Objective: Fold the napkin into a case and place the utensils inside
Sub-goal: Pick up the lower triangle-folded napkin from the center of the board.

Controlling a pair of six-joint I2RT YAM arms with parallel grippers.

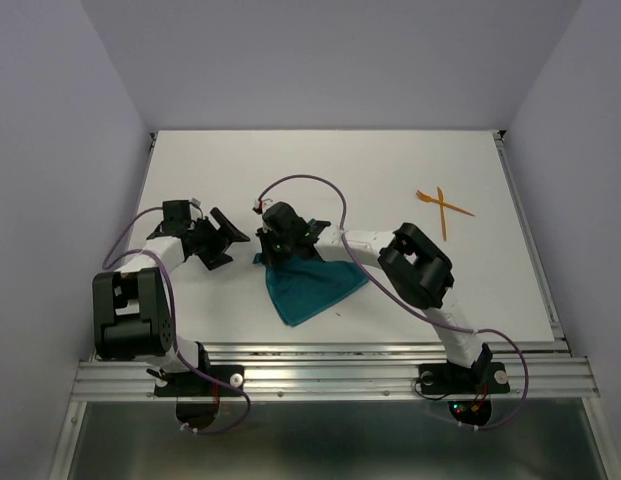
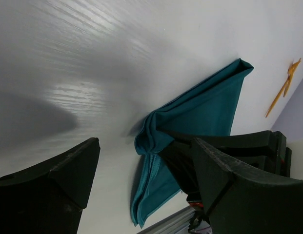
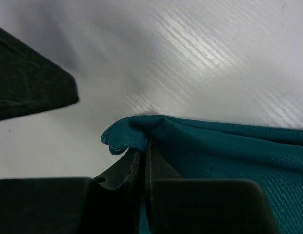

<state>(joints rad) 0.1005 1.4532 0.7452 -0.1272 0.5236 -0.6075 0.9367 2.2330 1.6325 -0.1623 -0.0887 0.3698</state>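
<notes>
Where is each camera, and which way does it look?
Top external: above and behind the arms, looking down at the white table; both arms, the teal cloth napkin and crossed orange plastic utensils show.
Left wrist: on the left arm, facing the table; its open left gripper frames the napkin.
Right wrist: on the right arm, low over the table; its right gripper pinches the napkin's edge.
Shared: top and left wrist both show napkin and utensils.

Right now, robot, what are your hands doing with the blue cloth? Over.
Left gripper open, off the napkin. Right gripper shut on napkin corner. Utensils crossed, far right.
</notes>
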